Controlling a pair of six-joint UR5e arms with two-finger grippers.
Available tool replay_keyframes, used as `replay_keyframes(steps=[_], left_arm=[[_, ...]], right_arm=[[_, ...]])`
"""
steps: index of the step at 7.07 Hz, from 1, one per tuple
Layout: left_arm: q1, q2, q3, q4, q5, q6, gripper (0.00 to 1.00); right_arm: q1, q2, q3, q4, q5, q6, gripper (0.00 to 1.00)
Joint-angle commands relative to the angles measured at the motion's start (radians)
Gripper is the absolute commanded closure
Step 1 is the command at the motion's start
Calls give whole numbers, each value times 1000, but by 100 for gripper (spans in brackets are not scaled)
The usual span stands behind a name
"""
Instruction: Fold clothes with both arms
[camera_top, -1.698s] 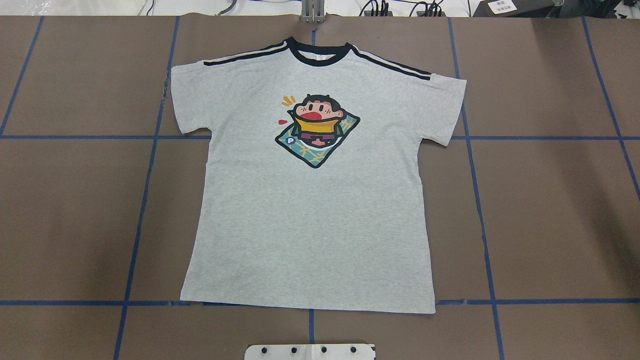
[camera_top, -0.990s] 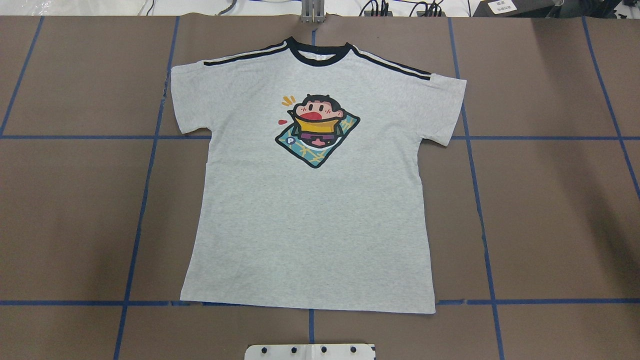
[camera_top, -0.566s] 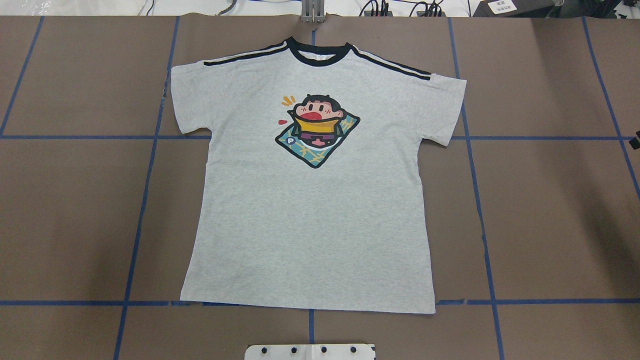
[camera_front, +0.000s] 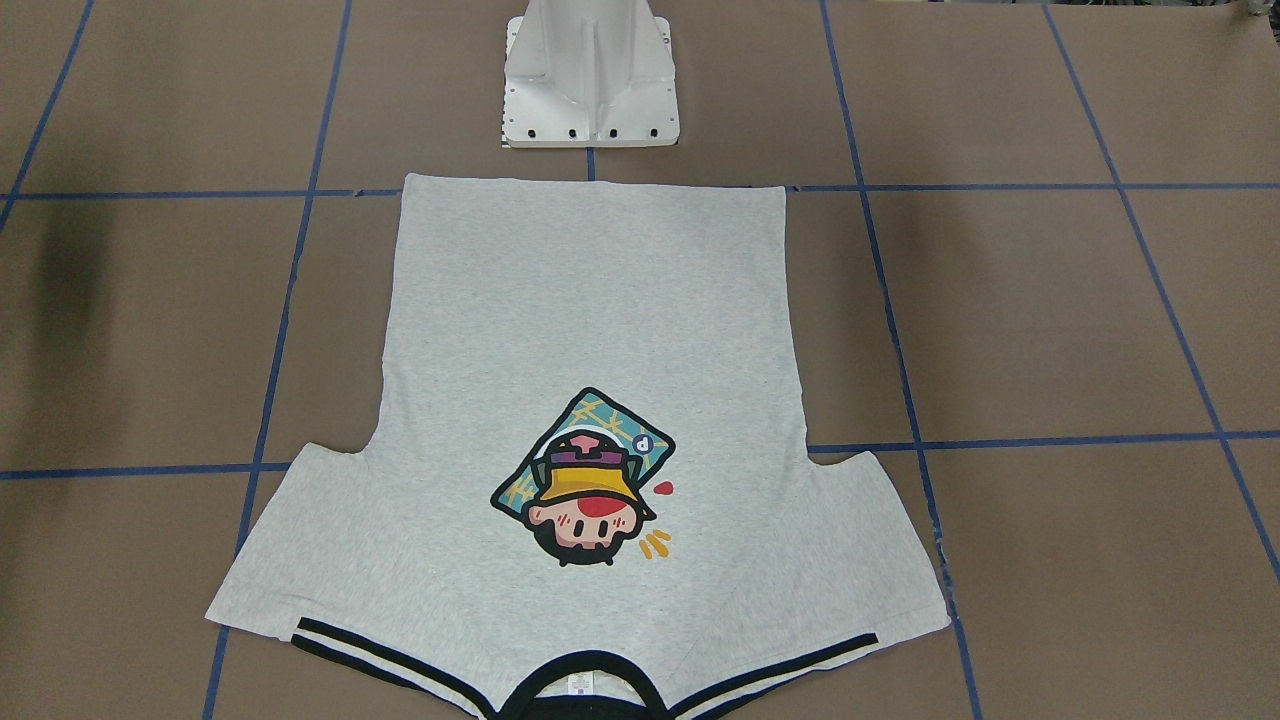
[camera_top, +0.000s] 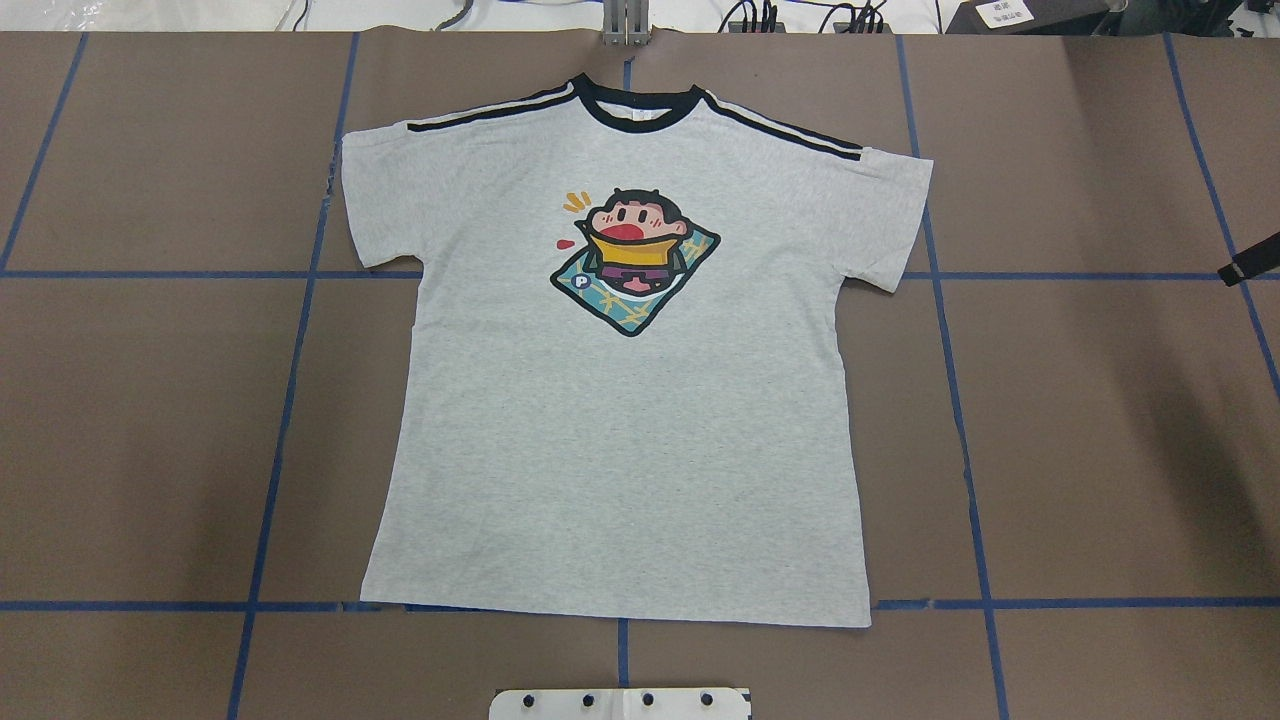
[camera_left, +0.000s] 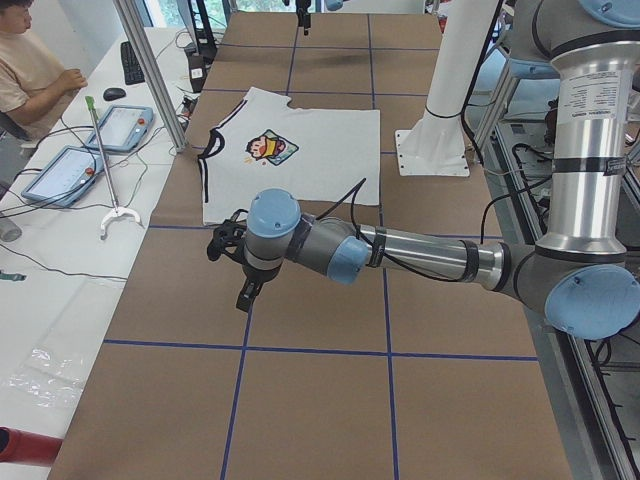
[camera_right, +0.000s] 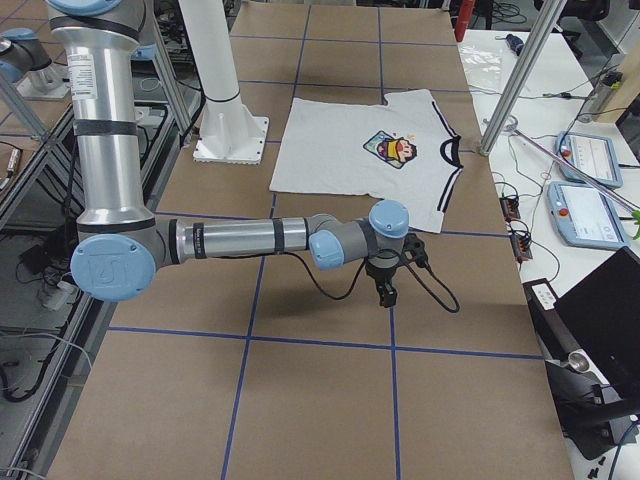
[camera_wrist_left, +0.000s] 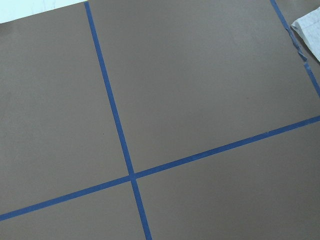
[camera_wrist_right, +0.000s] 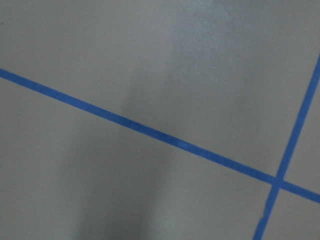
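- The left jaws are pointing down over bare brown desk (camera_top: 1100, 450), left of centre in the exterior left view, just below the near sleeve of the T-shirt (camera_top: 620, 450). I cannot tell whether they are open or closed.
- The right jaws are pointing down near the centre of the exterior right view, just below the shirt's other sleeve. Their state cannot be told either.
- The left arm (camera_left: 430, 255) is stretching low across the middle of its frame from the right edge. The right arm (camera_right: 240, 238) is reaching in the same way from the left edge of its frame.
- The left wrist view is showing 2 crossing blue tape lines (camera_wrist_left: 112, 110) and a grey corner of the shirt at the upper right.
- The T-shirt is lying flat and unfolded, print up, in the middle of the overhead view. Its black neck trim is sitting at the top and its hem near the white pedestal base (camera_front: 590, 80).
- A person (camera_left: 30, 70) is sitting at the upper left of the exterior left view.
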Motion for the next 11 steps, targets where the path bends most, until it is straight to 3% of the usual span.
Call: replay_keyframes(steps=[1, 2, 4, 5, 6, 7, 9, 11], left_arm=[[1, 21, -8, -6, -4, 6, 0], [1, 21, -8, -24, -7, 7, 0], [1, 43, -8, -124, -10, -2, 0], [1, 43, -7, -126, -10, -2, 0], [3, 41, -8, -129, -10, 0, 0], [3, 41, -10, -129, -9, 1, 0], [5, 41, -17, -134, -9, 0, 0], [5, 41, -17, -135, -9, 0, 0]], right_arm=[[-104, 139, -11, 2, -65, 158, 0], [-159, 205, -17, 2, -98, 304, 0], [-238, 360, -117, 8, -224, 665, 0], [-262, 393, -221, 186, -259, 802, 0], [-276, 408, -391, 475, -285, 918, 0], [-291, 454, -513, 601, -359, 1010, 0], [-339, 501, -570, 600, -499, 1051, 1], [-365, 530, -607, 597, -562, 1112, 8]])
